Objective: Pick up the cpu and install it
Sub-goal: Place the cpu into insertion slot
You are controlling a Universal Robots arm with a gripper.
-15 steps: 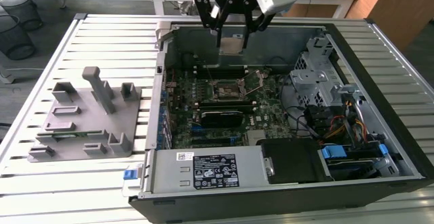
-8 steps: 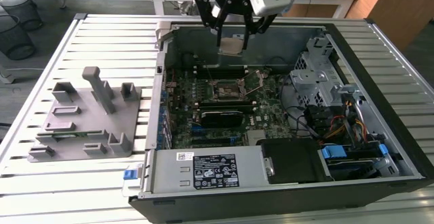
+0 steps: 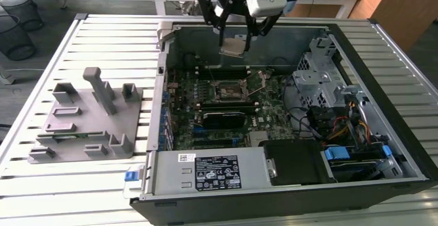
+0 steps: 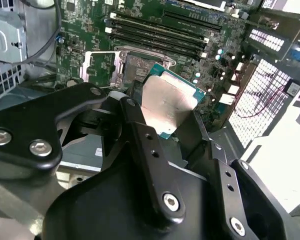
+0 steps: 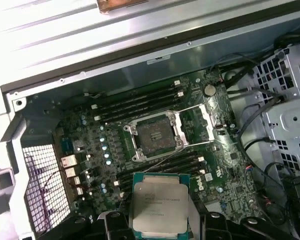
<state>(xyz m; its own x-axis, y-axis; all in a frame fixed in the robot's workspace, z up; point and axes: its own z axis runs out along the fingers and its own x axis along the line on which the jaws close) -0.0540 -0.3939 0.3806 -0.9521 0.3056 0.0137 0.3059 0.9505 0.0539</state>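
Cpu (image 5: 157, 207) sits clamped by its edges in the pincer (image 3: 236, 40), silver top showing, held high over the open computer case (image 3: 403, 149) on the bench (image 3: 102, 36). Below and well apart lies the uncovered socket (image 5: 152, 135) on the green board (image 5: 90, 135). I judge the carry to the socket is in hand; seating calls for squaring the edges and lowering it flat.

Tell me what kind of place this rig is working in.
Probably a robotics lab or workshop bench for PC assembly. An open desktop computer case lies on a slotted aluminium table beside a grey fixture plate, with a wire wastebasket nearby. The gripper holds the cpu above the motherboard.
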